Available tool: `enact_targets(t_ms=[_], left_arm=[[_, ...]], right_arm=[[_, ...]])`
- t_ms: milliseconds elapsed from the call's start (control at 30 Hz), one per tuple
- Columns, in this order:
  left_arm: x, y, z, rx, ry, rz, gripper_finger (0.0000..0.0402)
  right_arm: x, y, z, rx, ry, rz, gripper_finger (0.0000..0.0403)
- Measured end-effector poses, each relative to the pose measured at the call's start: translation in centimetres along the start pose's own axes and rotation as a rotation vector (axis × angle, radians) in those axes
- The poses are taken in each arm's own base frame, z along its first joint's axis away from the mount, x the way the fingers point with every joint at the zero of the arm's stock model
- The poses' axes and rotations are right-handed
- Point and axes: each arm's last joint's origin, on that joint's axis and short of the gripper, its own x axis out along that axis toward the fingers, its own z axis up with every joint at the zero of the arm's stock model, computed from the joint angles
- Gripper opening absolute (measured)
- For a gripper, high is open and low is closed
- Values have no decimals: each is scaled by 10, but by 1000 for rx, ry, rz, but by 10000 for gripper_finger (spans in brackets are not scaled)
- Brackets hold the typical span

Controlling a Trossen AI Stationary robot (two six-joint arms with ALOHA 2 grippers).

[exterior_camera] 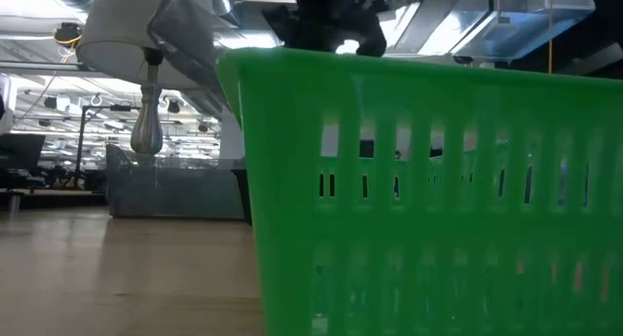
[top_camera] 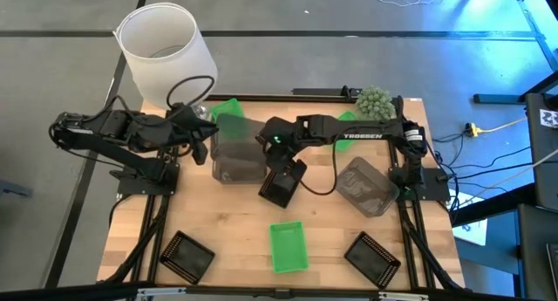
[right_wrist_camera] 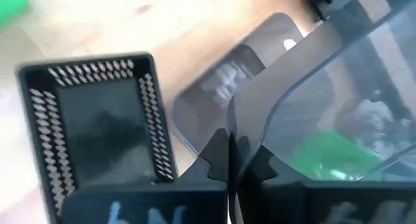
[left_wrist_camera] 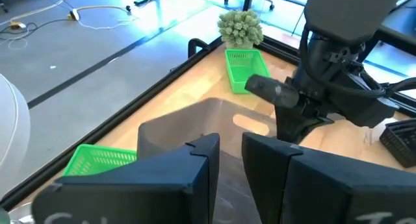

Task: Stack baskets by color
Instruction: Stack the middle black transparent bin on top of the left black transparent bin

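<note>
A smoky grey basket [top_camera: 231, 137] hangs over the table's far left part, between my two grippers. My left gripper [top_camera: 207, 135] is empty and part open and my right gripper [top_camera: 272, 159] is at its right wall, shut on it. Below it a second grey basket [exterior_camera: 175, 188] stands on the table on its bottom. A black basket [right_wrist_camera: 97, 126] lies beside it, under my right gripper. A green basket [top_camera: 228, 109] sits just behind, one [top_camera: 288, 245] lies near the front edge and fills the low view, and one [left_wrist_camera: 244, 68] rests by the plant. My left gripper has nothing between its two fingers [left_wrist_camera: 201, 162], coming almost level from the table's left. The basket is lifted clear of the table. My right gripper pinches the thin upper edge of the grey basket's right wall [right_wrist_camera: 242, 136] between its shut fingertips [right_wrist_camera: 218, 160]. It comes slanting down from the table's right. The translucent wall rises away from the fingers, clear of the table.
A third grey basket [top_camera: 366, 186] lies at the right. Two more black baskets [top_camera: 187, 254] [top_camera: 373, 257] sit at the front corners. A white lampshade [top_camera: 166, 48] stands beyond the far left corner and a round green plant [top_camera: 373, 100] at the far right.
</note>
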Motion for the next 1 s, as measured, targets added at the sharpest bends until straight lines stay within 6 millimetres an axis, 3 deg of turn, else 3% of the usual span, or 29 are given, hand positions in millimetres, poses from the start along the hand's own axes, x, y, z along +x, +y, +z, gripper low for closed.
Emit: enact_targets(t_ms=[167, 533, 767, 1000], left_arm=[[0, 0, 0, 2, 1, 0, 58], [0, 1, -1, 12, 11, 5, 58], [0, 1, -2, 16, 17, 6, 58], [0, 2, -4, 31, 33, 13, 58]], right_arm=[[9, 2, -1, 55, -38, 51, 1], [47, 8, -14, 100, 55, 115, 1], [49, 20, -25, 114, 223, 191, 1], [48, 24, -28, 109, 271, 227, 1]])
